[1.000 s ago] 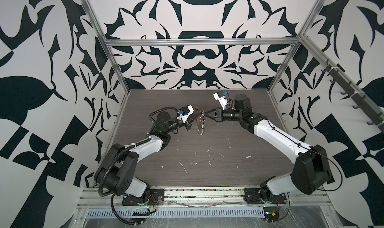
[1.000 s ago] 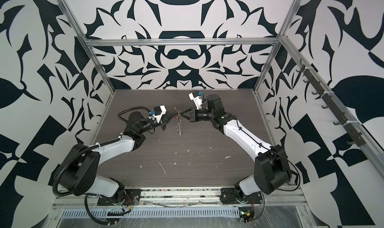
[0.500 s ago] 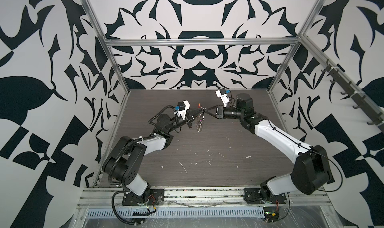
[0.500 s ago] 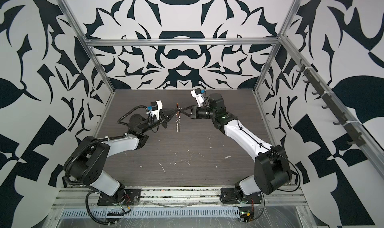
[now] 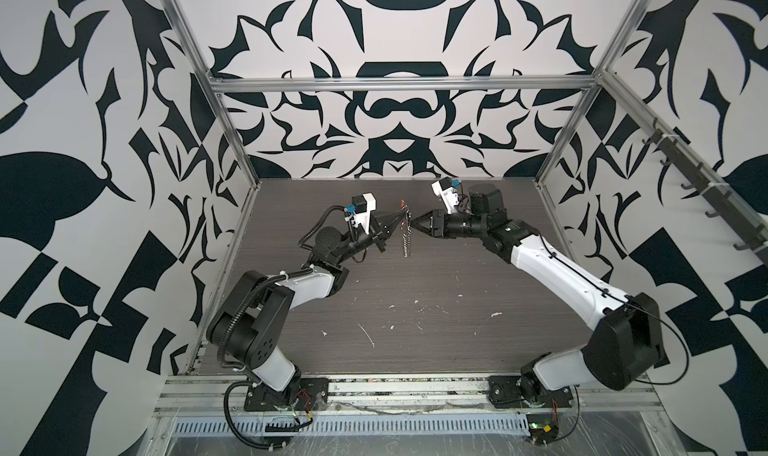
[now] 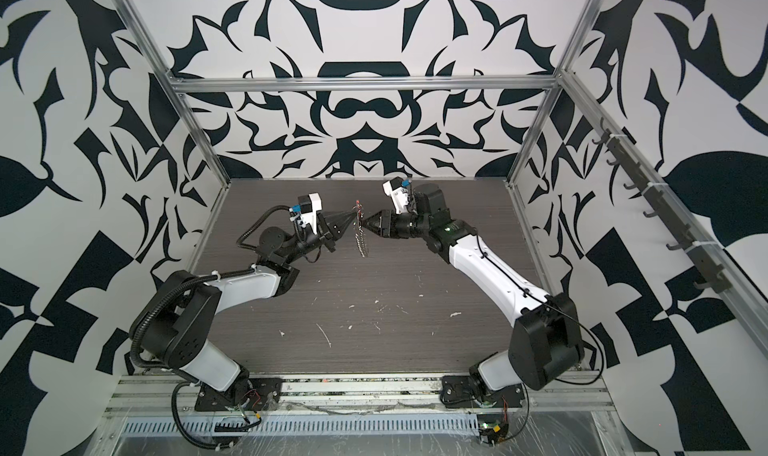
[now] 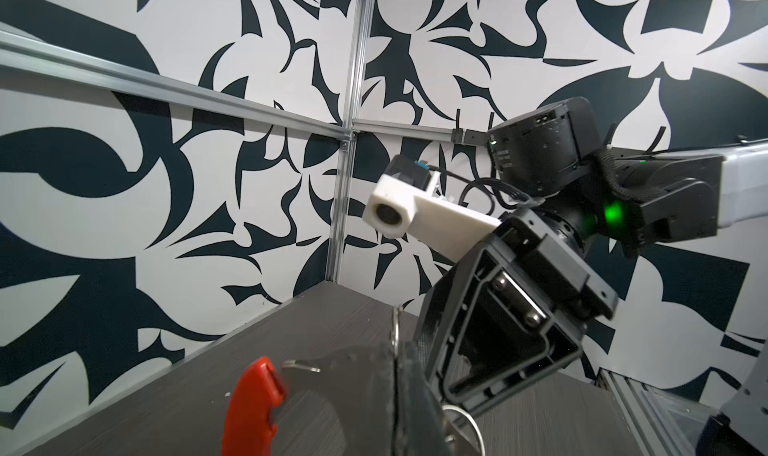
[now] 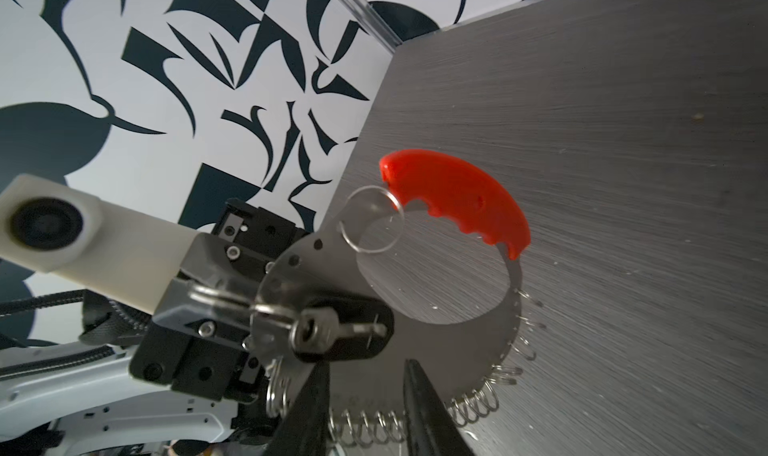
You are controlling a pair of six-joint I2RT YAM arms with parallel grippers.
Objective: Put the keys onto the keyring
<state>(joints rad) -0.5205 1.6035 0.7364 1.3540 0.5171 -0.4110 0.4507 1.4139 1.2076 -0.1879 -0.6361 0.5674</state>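
The left gripper (image 5: 399, 218) is clamped on the keyring (image 5: 405, 237), which hangs edge-on from its tips above the table (image 5: 457, 350), toward the back of the cell in both top views

Against one second ago: the left arm (image 5: 307, 287) stands with its elbow higher and its lower link more upright, and the keyring sits slightly farther back. Little change against half a second ago

The right gripper (image 8: 365, 410) had its jaws together a second ago; the fingers (image 8: 424, 408) now stand apart, free of the key

The black key (image 8: 357, 344) lies against the keyring's flat metal face, just beyond the right fingertips and beside the left gripper's tips. Cannot tell whether it is threaded on

A small split ring (image 8: 402, 219) hangs at one end of the red section (image 8: 461, 196)
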